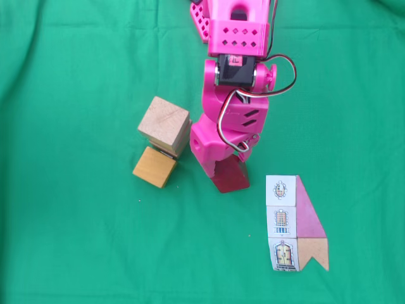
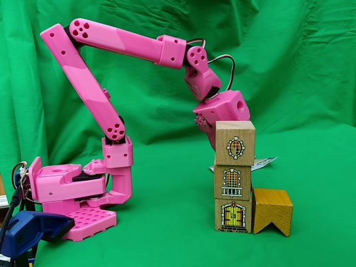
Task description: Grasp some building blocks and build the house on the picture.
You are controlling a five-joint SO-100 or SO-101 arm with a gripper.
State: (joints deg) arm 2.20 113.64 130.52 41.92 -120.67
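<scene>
Three pale wooden cubes stand stacked in a tower [image 2: 233, 181], with a door printed on the bottom one and windows on the two above. From above, the tower's top cube [image 1: 163, 123] shows. An orange-yellow notched block [image 2: 271, 210] [image 1: 154, 166] rests on the cloth against the tower's base. My pink gripper [image 1: 223, 166] is shut on the dark red wedge [image 1: 230, 178], just right of the tower in this view. From the side, the gripper [image 2: 212, 142] sits behind the tower's top cube, and the wedge is hidden. The picture [image 1: 296, 223] of the house lies flat at lower right.
Green cloth covers the table and the backdrop. The arm's pink base [image 2: 72, 194] stands at the left in the side view, with a blue clamp [image 2: 30, 228] in front of it. A corner of the card [image 2: 262, 162] peeks out behind the tower.
</scene>
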